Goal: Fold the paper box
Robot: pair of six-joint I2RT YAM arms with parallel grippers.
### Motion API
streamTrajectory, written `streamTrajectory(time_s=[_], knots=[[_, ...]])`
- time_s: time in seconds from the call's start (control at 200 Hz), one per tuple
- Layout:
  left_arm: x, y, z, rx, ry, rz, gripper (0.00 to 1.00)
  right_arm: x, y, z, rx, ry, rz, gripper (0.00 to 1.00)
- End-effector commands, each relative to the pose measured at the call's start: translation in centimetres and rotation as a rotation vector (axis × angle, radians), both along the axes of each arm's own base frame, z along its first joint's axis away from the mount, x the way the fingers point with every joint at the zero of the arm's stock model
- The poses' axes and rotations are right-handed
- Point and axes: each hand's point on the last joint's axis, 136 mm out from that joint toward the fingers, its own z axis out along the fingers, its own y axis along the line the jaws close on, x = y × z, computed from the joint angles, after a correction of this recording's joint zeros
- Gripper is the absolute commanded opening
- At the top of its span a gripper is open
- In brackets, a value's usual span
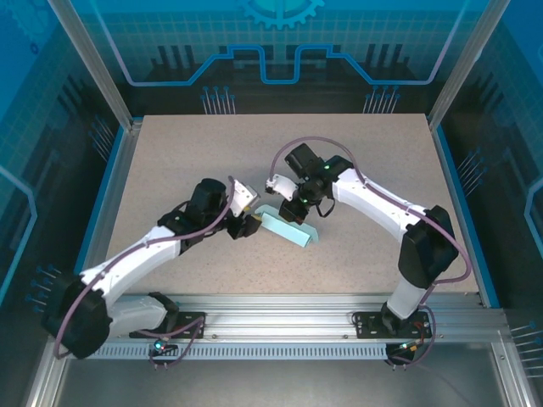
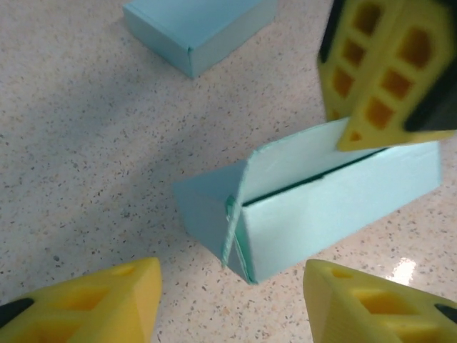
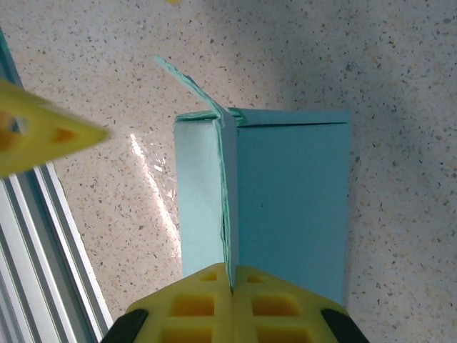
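Left gripper (image 2: 232,282) with jaws half apart and holding nothing, paper box (image 2: 321,221) lying just ahead of these jaws, its inside hidden, right gripper (image 3: 232,277) pinched closed on the upright flap (image 3: 227,179), second pale blue box (image 2: 207,25) farther beyond.

I'm seeing box (image 2: 335,214) reading as thin matt paper, creased edges fraying slightly. Table (image 2: 78,150) looking speckled, stone-like, smooth, catching glare. Fingers (image 3: 214,282) showing matt yellow latticed plastic. Rail (image 3: 39,243) gleaming as ribbed metal.
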Motion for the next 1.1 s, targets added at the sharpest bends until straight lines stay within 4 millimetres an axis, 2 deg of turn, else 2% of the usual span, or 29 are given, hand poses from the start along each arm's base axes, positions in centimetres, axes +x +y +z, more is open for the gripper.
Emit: streamTrajectory(time_s=[0.0,0.195,0.295,0.425,0.53,0.64,0.855,0.885,0.936,0.986,1.096], knots=[[1.9,-0.8,0.9,0.013,-0.028,-0.027,0.52,-0.8,0.7,0.3,0.046,0.06,0.044,0.0],[2.7,-2.0,1.4,-0.01,-0.017,-0.056,0.44,-0.6,0.6,0.0,0.051,0.072,0.043,0.0],[2.7,-2.1,1.5,-0.006,-0.006,-0.065,0.32,-0.2,0.5,0.1,0.07,0.08,0.041,0.0],[2.8,-2.1,1.3,-0.001,0.008,-0.063,0.11,0.3,0.5,0.3,0.097,0.097,0.036,0.0],[2.9,-2.1,1.5,-0.006,0.019,-0.052,0.0,0.5,0.6,0.4,0.105,0.111,0.038,0.0],[3.2,-2.2,1.8,-0.014,0.041,-0.028,0.0,0.8,0.7,0.3,0.109,0.123,0.035,0.0],[4.1,-1.4,0.9,-0.021,0.108,0.082,0.0,1.8,0.3,0.8,0.091,0.092,-0.02,0.22],[4.2,-1.3,0.5,-0.025,0.119,0.096,0.0,2.1,0.2,1.0,0.088,0.077,-0.037,0.22],[4.3,-1.3,0.0,-0.034,0.132,0.115,0.0,2.6,-0.1,1.6,0.081,0.051,-0.074,0.33],[4.4,-1.2,-0.4,-0.044,0.138,0.137,0.0,3.1,-0.5,2.2,0.076,0.025,-0.114,0.35],[4.6,-1.0,-1.3,-0.065,0.143,0.175,0.0,4.0,-1.3,3.5,0.072,-0.03,-0.215,0.5]])
